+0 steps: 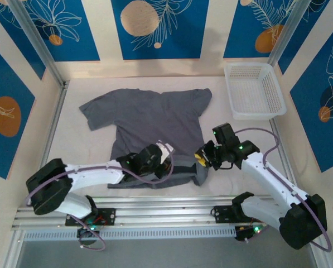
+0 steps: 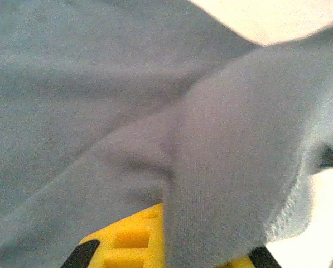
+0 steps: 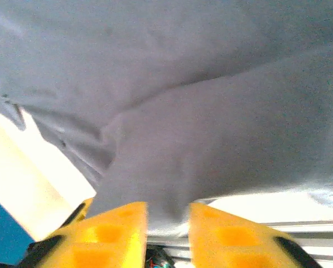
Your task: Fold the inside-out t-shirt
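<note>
The inside-out t-shirt (image 1: 149,114) lies spread on the table, dark grey, collar toward the back, with its near hem bunched up. My left gripper (image 1: 166,162) sits at the lower middle of the shirt. In the left wrist view a fold of the t-shirt (image 2: 239,167) hangs out of the jaws over a yellow pad (image 2: 133,240), so the left gripper is shut on the cloth. My right gripper (image 1: 202,159) is at the shirt's near right corner. Its fingers (image 3: 116,231) stand apart, with the edge of the t-shirt (image 3: 211,139) lying loosely in the gap of the right gripper (image 3: 167,218).
A white basket (image 1: 254,89) stands at the back right of the table. Metal rails (image 1: 166,215) run along the near edge by the arm bases. Bare table (image 1: 239,137) lies right of the shirt, and patterned walls close in the sides.
</note>
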Controlling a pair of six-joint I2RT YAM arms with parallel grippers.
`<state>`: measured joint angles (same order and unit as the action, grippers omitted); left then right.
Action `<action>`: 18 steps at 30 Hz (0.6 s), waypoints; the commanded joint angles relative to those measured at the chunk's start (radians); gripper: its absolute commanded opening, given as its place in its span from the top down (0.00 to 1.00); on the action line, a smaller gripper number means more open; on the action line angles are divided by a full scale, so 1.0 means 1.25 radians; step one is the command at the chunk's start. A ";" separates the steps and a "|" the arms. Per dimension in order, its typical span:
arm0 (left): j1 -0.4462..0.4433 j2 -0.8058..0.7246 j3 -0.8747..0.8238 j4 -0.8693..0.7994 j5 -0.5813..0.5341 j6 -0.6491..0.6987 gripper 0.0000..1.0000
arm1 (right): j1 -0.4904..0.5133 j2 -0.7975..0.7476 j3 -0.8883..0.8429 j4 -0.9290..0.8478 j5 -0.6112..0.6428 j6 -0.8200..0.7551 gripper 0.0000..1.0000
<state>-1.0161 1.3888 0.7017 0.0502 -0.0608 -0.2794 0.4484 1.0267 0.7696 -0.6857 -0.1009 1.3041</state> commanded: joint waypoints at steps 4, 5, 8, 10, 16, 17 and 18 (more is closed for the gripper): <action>0.031 -0.047 0.103 -0.147 0.071 -0.024 1.00 | 0.131 -0.082 0.032 0.002 0.100 -0.249 0.39; 0.041 -0.043 0.119 -0.162 0.080 -0.037 1.00 | 0.172 -0.119 0.000 0.043 0.136 -0.284 0.38; 0.065 -0.039 0.148 -0.170 0.107 -0.063 1.00 | 0.327 -0.213 -0.130 0.205 0.296 -0.386 0.54; 0.078 -0.038 0.166 -0.170 0.128 -0.069 1.00 | 0.443 -0.233 -0.209 0.346 0.427 -0.471 0.73; 0.110 -0.041 0.235 -0.223 0.167 -0.079 1.00 | 0.651 -0.064 -0.345 0.877 0.741 -0.837 1.00; 0.118 -0.039 0.250 -0.234 0.176 -0.087 1.00 | 0.650 -0.002 -0.340 0.942 0.753 -0.886 1.00; 0.126 -0.037 0.267 -0.249 0.177 -0.099 1.00 | 0.652 0.048 -0.333 0.995 0.763 -0.933 1.00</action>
<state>-0.8879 1.3437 0.9657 -0.2035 0.1059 -0.3626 1.2514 0.9760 0.3466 0.1394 0.6346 0.4248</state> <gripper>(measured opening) 0.053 0.064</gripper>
